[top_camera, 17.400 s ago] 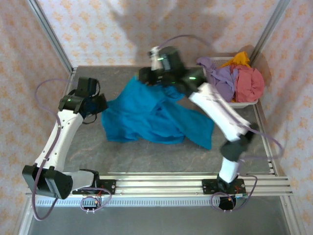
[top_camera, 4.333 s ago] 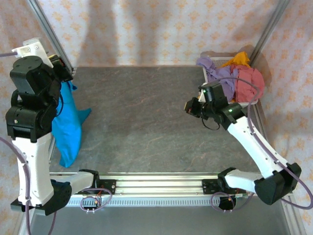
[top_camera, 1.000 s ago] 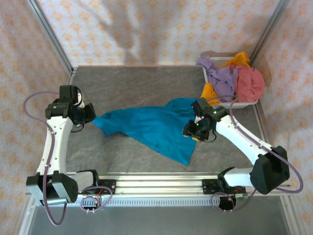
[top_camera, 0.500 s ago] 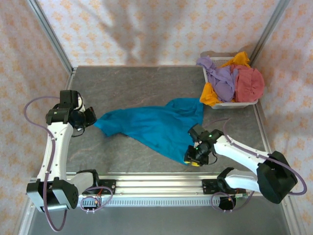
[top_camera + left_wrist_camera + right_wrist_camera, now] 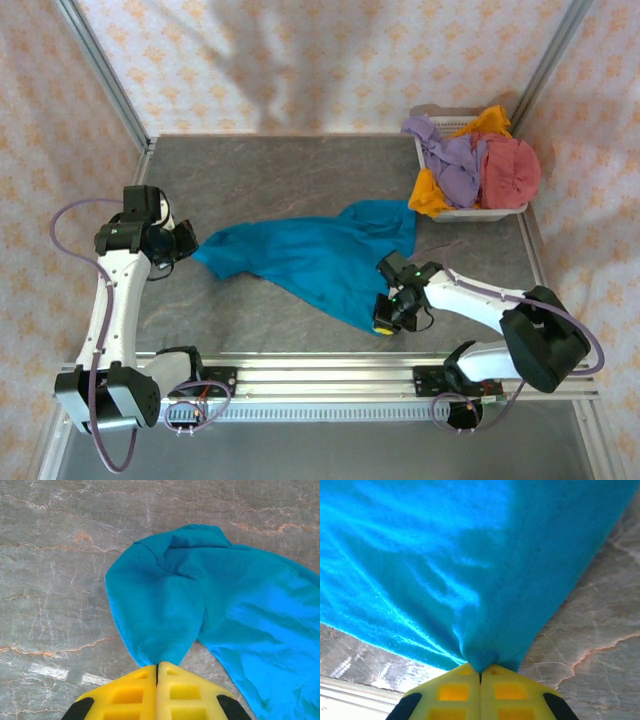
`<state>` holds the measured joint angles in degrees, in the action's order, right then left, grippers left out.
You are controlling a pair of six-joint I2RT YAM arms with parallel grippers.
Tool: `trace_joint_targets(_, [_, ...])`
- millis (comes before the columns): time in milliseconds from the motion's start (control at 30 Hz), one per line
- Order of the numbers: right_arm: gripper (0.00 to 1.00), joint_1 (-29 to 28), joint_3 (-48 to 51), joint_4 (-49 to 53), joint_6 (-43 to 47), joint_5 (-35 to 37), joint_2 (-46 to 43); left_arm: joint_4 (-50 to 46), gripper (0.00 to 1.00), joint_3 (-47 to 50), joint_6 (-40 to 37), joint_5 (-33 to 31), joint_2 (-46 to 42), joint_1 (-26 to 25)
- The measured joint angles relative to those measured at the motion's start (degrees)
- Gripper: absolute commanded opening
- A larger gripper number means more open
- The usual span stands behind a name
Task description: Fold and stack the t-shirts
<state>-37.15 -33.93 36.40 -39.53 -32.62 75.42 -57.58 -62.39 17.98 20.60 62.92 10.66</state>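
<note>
Your left tool [image 5: 157, 669] and right tool [image 5: 480, 674] are each pinched tight on an edge of the teal t-shirt [image 5: 310, 255], which lies spread on the bench [image 5: 280, 170] beside the basket [image 5: 470, 212].

Grey marbled counter [image 5: 300, 170], thin orange-brown veins showing close up. White basket [image 5: 470, 213] sits at its far right corner, near the right wall. Walls [image 5: 300, 60] pale with an orange floral print. Metal posts [image 5: 100, 70] stand at the back corners. Aluminium rail [image 5: 330, 370] runs along the near edge.
</note>
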Motion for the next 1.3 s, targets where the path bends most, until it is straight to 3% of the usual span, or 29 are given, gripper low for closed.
trace_joint_targets(233, [0.00, 0.1, -9.3, 8.1, 0.5, 6.3, -8.0, -0.5, 0.00, -4.5, 0.0, 0.0, 0.2, 0.0])
trace_joint_targets(400, [0.00, 1.1, -29.3, 14.1, 3.1, 16.2, -15.4, -0.6, 0.00, -19.7, 0.2, 0.0, 2.3, 0.0])
trace_joint_targets(500, [0.00, 1.6, -41.0, 15.6, 5.9, 21.8, -15.7, 1.6, 0.00, -28.4, 0.4, 0.0, 3.5, 0.0])
trace_joint_targets(700, [0.00, 1.6, -59.8, 16.0, 12.7, 28.3, -13.5, 10.8, 0.00, -36.0, 2.1, -1.7, 3.0, 0.0])
trace_joint_targets(1000, [0.00, 1.6, -77.5, 15.0, 21.0, 29.9, -11.3, 20.2, 0.00, -50.7, 4.7, -7.7, 3.4, 0.0])
trace_joint_targets(1300, [0.00, 1.6, -81.4, 14.1, 23.8, 27.6, -14.3, 22.4, 0.00, -56.3, 4.5, -12.1, -0.1, 0.0])
